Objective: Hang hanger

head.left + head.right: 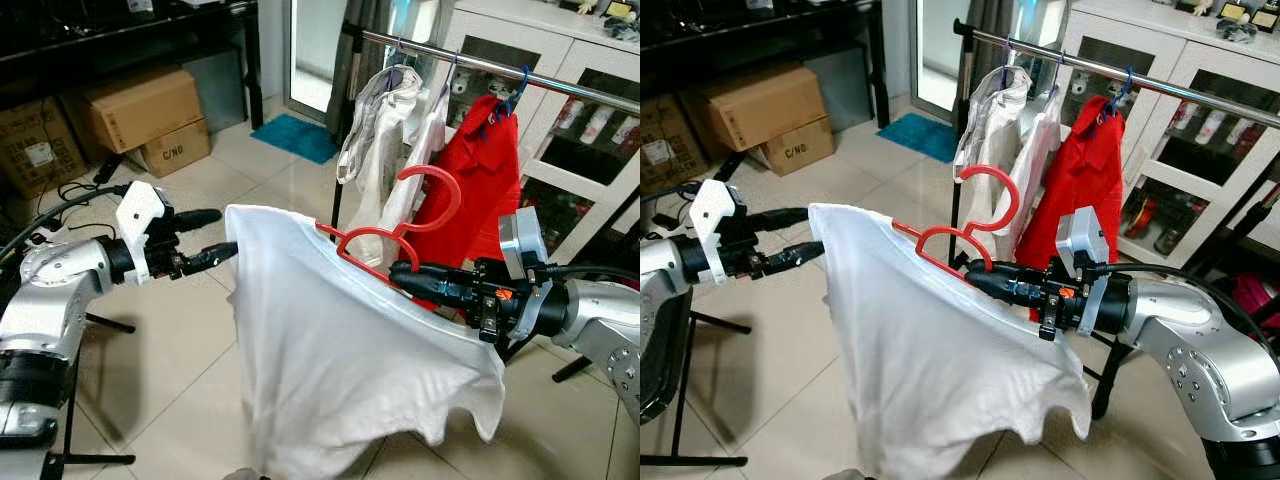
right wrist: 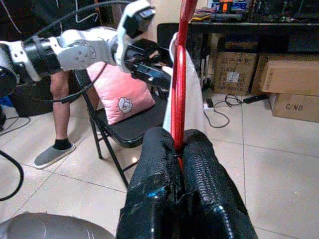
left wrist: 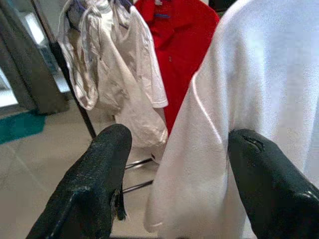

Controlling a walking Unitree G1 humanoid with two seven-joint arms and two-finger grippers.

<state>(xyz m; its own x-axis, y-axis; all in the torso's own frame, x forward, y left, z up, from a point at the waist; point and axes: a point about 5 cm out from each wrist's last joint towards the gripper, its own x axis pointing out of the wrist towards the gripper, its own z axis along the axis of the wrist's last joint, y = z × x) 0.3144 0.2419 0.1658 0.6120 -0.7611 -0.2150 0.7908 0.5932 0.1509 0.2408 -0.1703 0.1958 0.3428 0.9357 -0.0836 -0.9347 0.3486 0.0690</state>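
hanger [image 1: 400, 225] is red, and your right pincer [image 1: 398, 272] has its two fingers squeezed tight on the lower bar, holding it up in the air in front of the clothes rail [image 1: 500, 70]. hook end points up, below the rail and not on it. a white t-shirt [image 1: 340, 350] is draped over the hanger and hangs down between your arms. your left pincer [image 1: 222, 235] is at the shirt's far shoulder with fingers spread wide; in the left wrist view the shirt edge sits between the two fingers [image 3: 94, 179], but you can't tell if either one is touching the cloth. on the rail there's a red shirt [image 1: 475, 175] and some pale garments [image 1: 385, 120] just beside it. cardboard boxes [image 1: 145, 115] sit on the floor well off to your left. the right wrist view shows a folding chair [image 2: 127, 127] with a pink cushion [image 2: 119, 97] and a person's legs [image 2: 60, 99] beside it.
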